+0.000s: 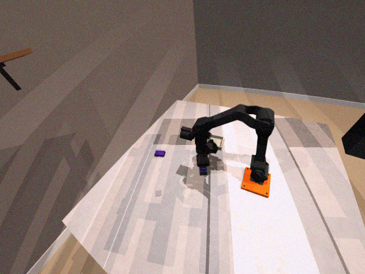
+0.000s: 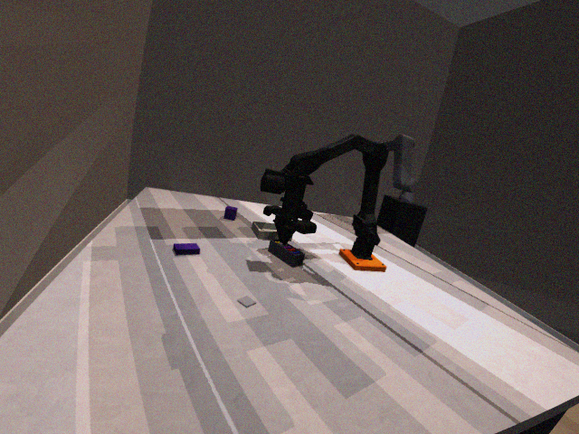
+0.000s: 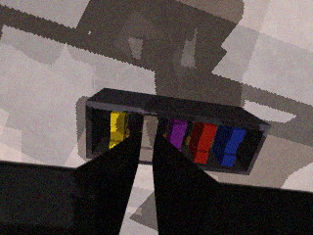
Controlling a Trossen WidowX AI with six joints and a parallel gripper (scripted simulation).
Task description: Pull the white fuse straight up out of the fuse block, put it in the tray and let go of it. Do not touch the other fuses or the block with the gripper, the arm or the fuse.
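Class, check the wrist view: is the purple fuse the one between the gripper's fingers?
No, the fingers close on the white fuse, while the purple fuse sits beside it in the block.
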